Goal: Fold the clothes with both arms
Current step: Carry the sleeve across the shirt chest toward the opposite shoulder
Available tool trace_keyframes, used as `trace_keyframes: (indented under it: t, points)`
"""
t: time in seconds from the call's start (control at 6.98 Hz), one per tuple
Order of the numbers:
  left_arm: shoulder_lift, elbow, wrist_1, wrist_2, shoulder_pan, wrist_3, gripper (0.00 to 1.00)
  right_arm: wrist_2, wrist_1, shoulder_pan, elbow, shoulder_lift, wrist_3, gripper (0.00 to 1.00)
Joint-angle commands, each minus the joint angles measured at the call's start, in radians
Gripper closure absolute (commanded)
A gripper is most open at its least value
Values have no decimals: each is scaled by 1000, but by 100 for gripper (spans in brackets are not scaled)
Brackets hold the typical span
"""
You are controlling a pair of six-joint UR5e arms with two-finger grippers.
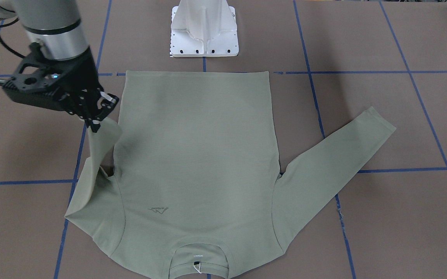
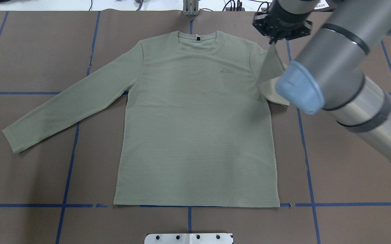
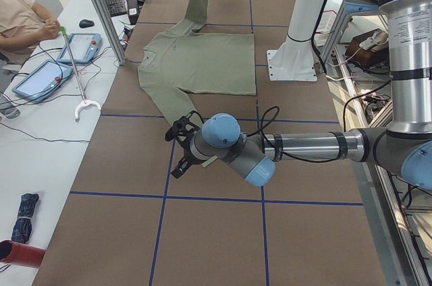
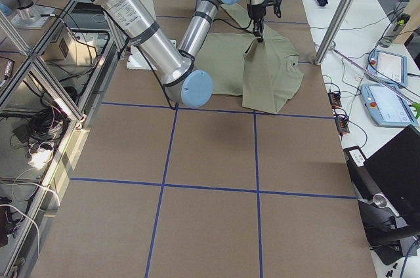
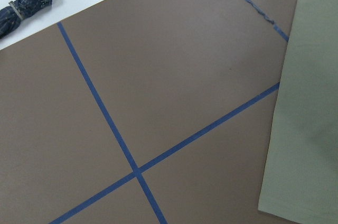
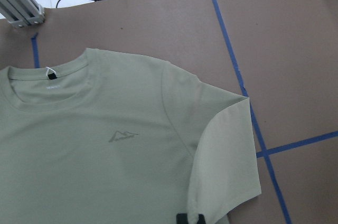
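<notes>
Right tool (image 1: pixel 97 120) holds one sleeve (image 1: pixel 101 151) up; left tool (image 3: pixel 181 148), cannot tell.
I judge folding barely begun: shirt (image 1: pixel 196 147) otherwise flat.

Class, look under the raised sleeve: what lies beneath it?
The right tool holds the sleeve up off the table. Beneath it show brown surface and a blue tape line. Where the sleeve's shoulder end lies flat, the surface is covered.

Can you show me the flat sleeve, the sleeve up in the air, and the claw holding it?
flat sleeve (image 2: pixel 70 101), overhead view, mid-length.
lifted sleeve (image 1: pixel 101 147), front-facing view, hanging part.
right gripper (image 1: pixel 95 124), front-facing view, between its fingertips.
</notes>
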Motion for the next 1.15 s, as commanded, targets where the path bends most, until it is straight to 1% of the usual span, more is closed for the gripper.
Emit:
trace_keyframes:
  t: [0.0,0.14,0.29,0.43,0.57,0.72,1.0]
  points:
    - [-1,12,0,0,0,1,0,-187,68,-159,-334,282,177,100]
    - [1,12,0,0,0,1,0,-287,201,-242,-522,347,240,100]
    - [1,19,-1,-2,0,1,0,-380,326,-296,-656,395,344,100]
    - [1,22,-1,-2,0,4,0,-397,397,-333,-704,398,414,100]
    - [2,23,-1,-2,0,4,0,-436,405,-362,-743,418,451,100]
    - [2,23,0,-2,0,4,0,-449,407,-370,-824,475,457,100]
    - [2,25,-1,-2,0,3,0,-449,448,-371,-861,507,495,100]
